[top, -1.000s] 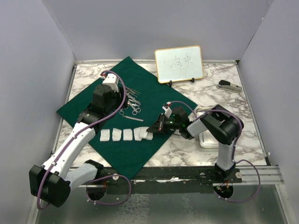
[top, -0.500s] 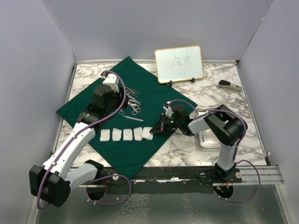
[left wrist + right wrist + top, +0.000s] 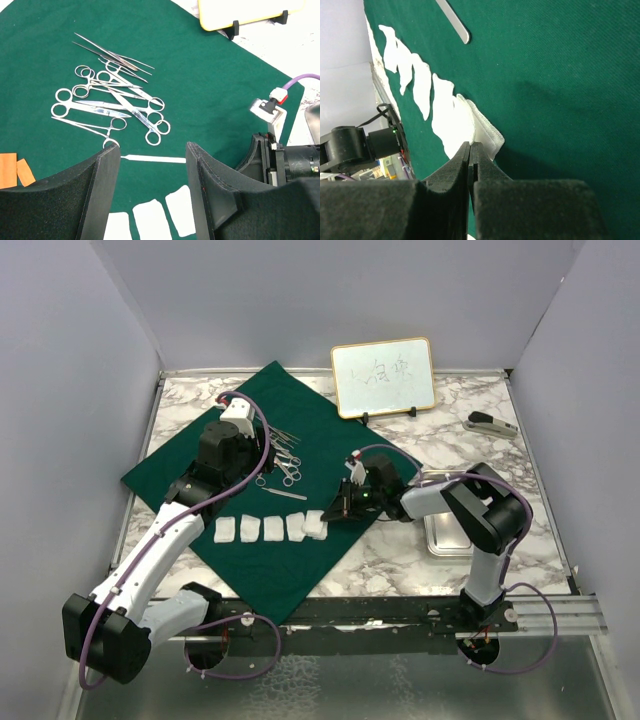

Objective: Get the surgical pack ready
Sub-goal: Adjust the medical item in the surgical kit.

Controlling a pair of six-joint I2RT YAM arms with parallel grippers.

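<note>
**Right jaws closed at the gauze row, left jaws wide over the instruments**

The right gripper [image 3: 471,144] has its fingers pressed together, only a hairline between them. The tips sit at the turned-up edge of the end gauze square [image 3: 482,132]. Whether any fabric is pinched cannot be told from the wrist view. From above, this gripper lies low over the near right side of the dark green cloth [image 3: 300,430].

The left gripper [image 3: 152,150] is spread wide and holds nothing. It hangs above the cloth, just on the near side of the steel instruments [image 3: 110,100].

The instruments are a loose, overlapping heap of ring-handled scissors and clamps with thin tweezers at the far side. A single flat steel strip [image 3: 155,159] lies apart from the heap, between it and the gauze.

The gauze squares [image 3: 262,528] are white and lie side by side in a row of five across the near part of the cloth. The end one slightly overlaps its neighbour.

The cloth is spread cornerwise on the marble-patterned table [image 3: 390,560]. Two small orange patches [image 3: 15,170] show at the left edge of the left wrist view.

The steel tray [image 3: 437,538] sits off the cloth on the marble, partly hidden under the right arm.

Behind the cloth stands a gold-framed whiteboard [image 3: 383,377]. It carries a few handwritten strokes too faint to read.
</note>
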